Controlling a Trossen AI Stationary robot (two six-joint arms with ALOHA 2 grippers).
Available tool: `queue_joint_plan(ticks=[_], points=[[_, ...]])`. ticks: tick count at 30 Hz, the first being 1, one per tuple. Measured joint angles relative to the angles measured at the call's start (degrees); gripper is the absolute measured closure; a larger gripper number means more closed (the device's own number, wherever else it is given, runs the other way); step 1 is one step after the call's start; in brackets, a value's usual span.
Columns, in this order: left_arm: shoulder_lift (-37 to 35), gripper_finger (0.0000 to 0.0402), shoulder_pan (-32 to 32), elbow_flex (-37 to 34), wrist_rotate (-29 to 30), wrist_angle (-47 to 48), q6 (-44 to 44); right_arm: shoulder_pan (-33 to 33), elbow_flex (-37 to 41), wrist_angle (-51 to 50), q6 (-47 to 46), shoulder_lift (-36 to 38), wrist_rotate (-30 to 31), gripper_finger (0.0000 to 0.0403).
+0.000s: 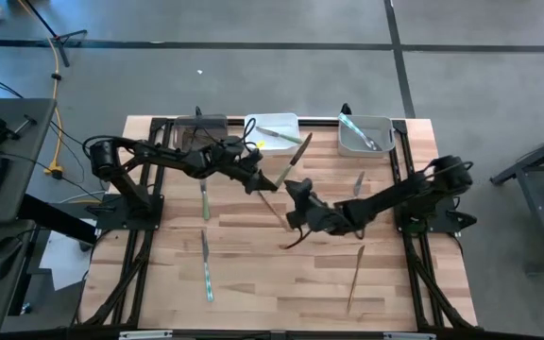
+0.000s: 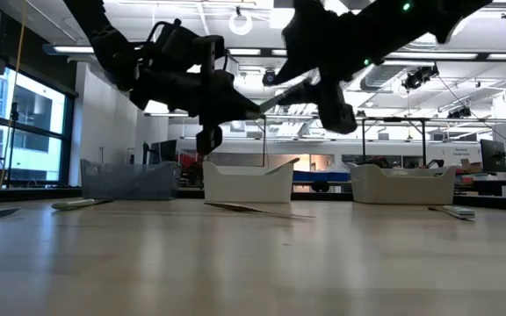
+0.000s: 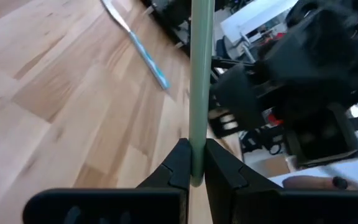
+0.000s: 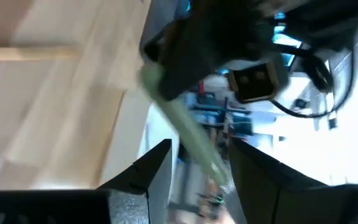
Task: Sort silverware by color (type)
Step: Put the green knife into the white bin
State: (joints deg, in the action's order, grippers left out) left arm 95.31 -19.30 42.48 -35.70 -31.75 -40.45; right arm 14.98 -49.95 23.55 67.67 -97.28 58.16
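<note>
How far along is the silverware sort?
Partly done: the white bin and grey bin each hold at least one piece. In hand: the left gripper is shut on a green-handled piece in mid-air; the right gripper stands open around it. Left: about five pieces lie on the table.

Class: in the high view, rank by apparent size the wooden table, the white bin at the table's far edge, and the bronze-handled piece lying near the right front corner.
1. Wooden table: largest by far.
2. White bin.
3. Bronze-handled piece: about as long as the bin, but far slimmer, so smallest.
</note>
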Motion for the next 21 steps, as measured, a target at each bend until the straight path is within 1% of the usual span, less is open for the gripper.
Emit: queue_joint_plan(ticks=[2, 5, 9, 12, 16, 21], points=[[0.00, 0.0390, 0.20, 0.00, -0.17, -1.38, -0.06, -0.46, -1.33, 0.40, 3.95, -2.46, 2.03, 0.0258], [0.00, 0.0390, 0.60, 0.00, -0.72, -2.54, -0.80, -1.50, -2.08, 1.96, 9.13, -4.43, 3.38, 0.0258], [0.00, 0.0390, 0.92, -0.02, -1.34, -2.50, -0.95, -2.35, -1.82, 8.28, 14.43, -5.96, 4.30, 0.0261], [0.00, 0.0390, 1.15, -0.02, -1.81, -2.91, -0.94, -2.61, -1.76, 11.91, 17.43, -6.07, 3.78, 0.0271], [-0.03, 0.0390, 1.53, -0.02, -2.12, -3.95, -0.88, -3.00, -1.71, 15.27, 20.87, -6.07, 1.80, 0.0298], [-0.07, 0.0390, 1.73, -0.02, -2.65, -4.49, -1.59, -3.35, -1.60, 14.71, 21.08, -6.09, 0.54, 0.0359]])
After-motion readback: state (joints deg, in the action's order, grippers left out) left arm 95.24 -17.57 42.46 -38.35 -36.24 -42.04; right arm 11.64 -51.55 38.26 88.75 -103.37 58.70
